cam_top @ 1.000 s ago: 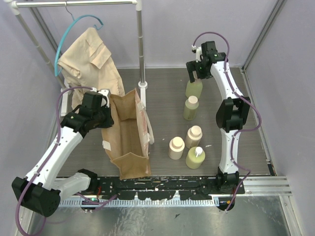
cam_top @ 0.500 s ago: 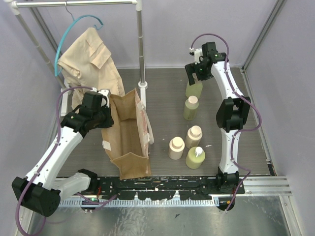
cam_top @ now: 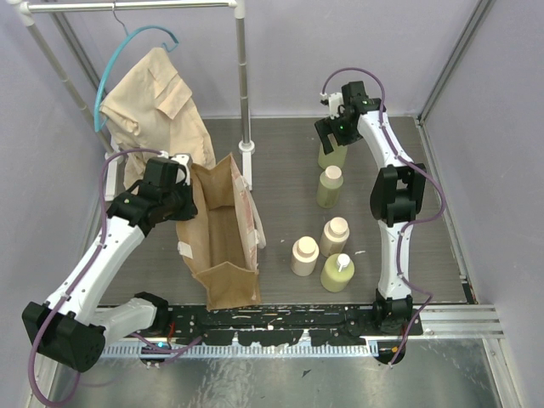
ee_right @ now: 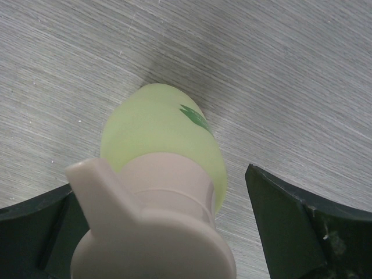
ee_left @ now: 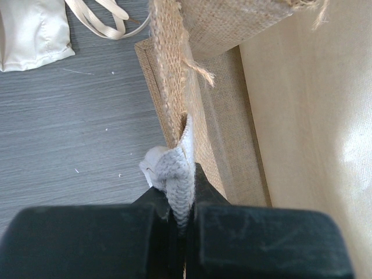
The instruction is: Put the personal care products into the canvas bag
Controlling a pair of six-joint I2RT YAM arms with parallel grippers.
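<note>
Top external view: the canvas bag point(cam_top: 223, 234) stands upright and open-mouthed on the grey table point(cam_top: 289, 170), left of centre. The left gripper point(cam_top: 174, 200) is at the bag's left rim. In the left wrist view that gripper point(ee_left: 183, 197) is clenched on the bag's point(ee_left: 232, 133) frayed woven edge, with the fabric pinched between its closed tips; a whitish strap point(ee_left: 99, 14) lies on the table beyond.

All 5 bottles are outside the bag, standing on the table to its right. The farthest green bottle point(cam_top: 333, 155) stands at the back, with the right gripper point(cam_top: 333, 136) directly over it. In the right wrist view the right gripper point(ee_right: 163, 224) is spread wide, 1 finger on each side of that bottle point(ee_right: 163, 139), with table showing between the right finger and the bottle; nothing is grasped.

A second green bottle point(cam_top: 330, 189) stands just in front of it. Nearer the arm bases, 2 peach bottles point(cam_top: 334, 237) point(cam_top: 304, 256) and a third green bottle point(cam_top: 337, 272) form a tight cluster.

Behind the bag, a beige shirt point(cam_top: 153, 102) hangs on a teal hanger point(cam_top: 127, 51) from a metal rack point(cam_top: 243, 85).
</note>
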